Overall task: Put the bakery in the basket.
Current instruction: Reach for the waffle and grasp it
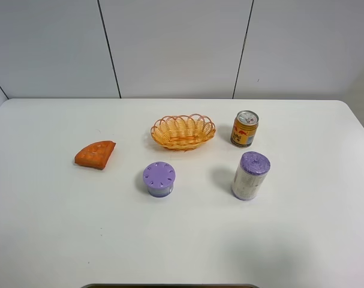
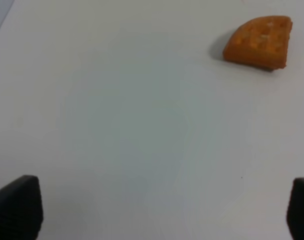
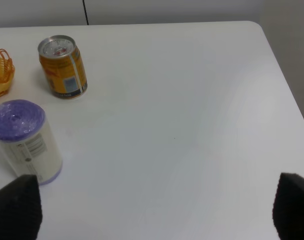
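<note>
My left end effector point(image 2: 159, 210) hangs over the worktop point(image 2: 116, 125) with its fingers spread wide and gripping nothing. The bakery point(image 2: 258, 42) lies flat well out in front of it, off toward one finger's side. My right end effector point(image 3: 154, 207) is spread just as wide, with a purple-topped container point(image 3: 25, 140) standing just ahead of one finger, a can point(image 3: 63, 66) farther out, and the basket point(image 3: 0, 75) near the can, well apart from the bakery.

Bakery point(image 1: 96, 154): orange-brown wedge, grid-patterned top, lying flat, well left of basket | Basket point(image 1: 183, 131): yellow-orange woven oval, upright, empty
</note>
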Robot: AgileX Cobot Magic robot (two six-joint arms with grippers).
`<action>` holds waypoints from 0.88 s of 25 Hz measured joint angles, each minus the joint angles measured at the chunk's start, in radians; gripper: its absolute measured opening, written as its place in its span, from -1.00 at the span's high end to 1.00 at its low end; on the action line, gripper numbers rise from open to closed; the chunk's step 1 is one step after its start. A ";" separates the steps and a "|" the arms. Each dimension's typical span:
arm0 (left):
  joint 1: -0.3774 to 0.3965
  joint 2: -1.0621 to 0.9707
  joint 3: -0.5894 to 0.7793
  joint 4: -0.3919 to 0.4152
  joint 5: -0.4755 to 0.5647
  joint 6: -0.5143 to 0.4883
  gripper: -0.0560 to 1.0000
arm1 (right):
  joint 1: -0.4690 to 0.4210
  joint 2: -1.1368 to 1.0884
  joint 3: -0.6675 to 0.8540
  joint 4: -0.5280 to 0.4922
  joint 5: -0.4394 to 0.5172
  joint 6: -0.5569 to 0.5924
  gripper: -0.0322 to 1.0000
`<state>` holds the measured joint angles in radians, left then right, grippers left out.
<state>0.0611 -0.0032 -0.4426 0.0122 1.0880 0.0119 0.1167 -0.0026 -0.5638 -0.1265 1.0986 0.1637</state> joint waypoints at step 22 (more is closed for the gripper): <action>0.000 0.000 0.000 0.004 0.000 0.000 -0.99 | 0.000 0.000 0.000 0.000 0.000 0.000 -0.82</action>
<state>0.0611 -0.0032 -0.4426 0.0159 1.0880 0.0119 0.1167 -0.0026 -0.5638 -0.1265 1.0986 0.1637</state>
